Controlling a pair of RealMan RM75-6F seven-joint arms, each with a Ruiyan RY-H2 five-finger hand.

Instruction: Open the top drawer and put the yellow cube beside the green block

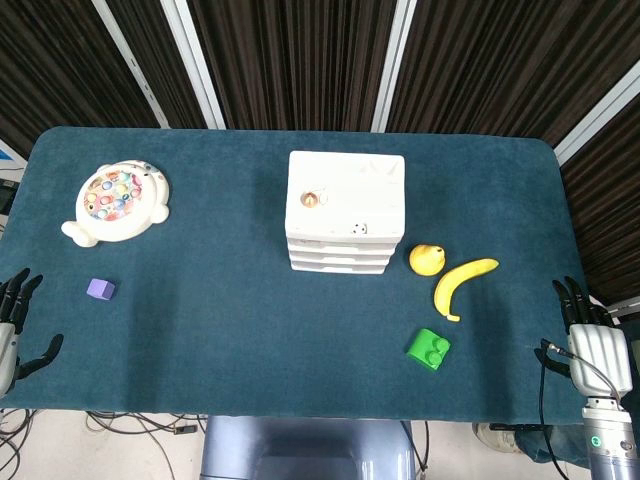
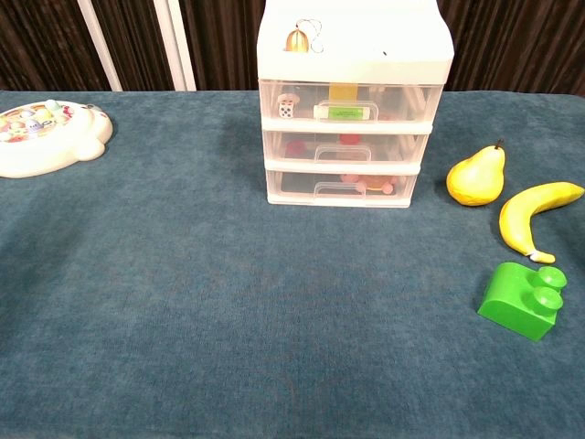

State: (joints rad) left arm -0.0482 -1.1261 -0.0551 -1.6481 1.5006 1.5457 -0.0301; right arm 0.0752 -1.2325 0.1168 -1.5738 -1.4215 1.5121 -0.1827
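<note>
Step in hand: opening the top drawer (image 2: 347,112) of the white translucent plastic three-drawer cabinet (image 1: 346,210); all drawers look closed.
Left hand (image 1: 12,325): at the near left table edge, fingers apart, holding nothing.
Right hand (image 1: 592,335): at the near right edge, fingers straight and spread, empty.
Yellow cube: a yellow shape (image 2: 343,91) shows through the top drawer's front; probably the cube, but not certain.
Green block (image 2: 523,299): bright green studded plastic brick, near right of the cabinet, just below the yellow banana (image 2: 536,212).
Doing it well: hook the handle centrally and pull straight toward the robot, slowly, so the light cabinet does not slide.
Hard to make out: drawer contents are blurred by the plastic; both hands are absent from the chest view.
</note>
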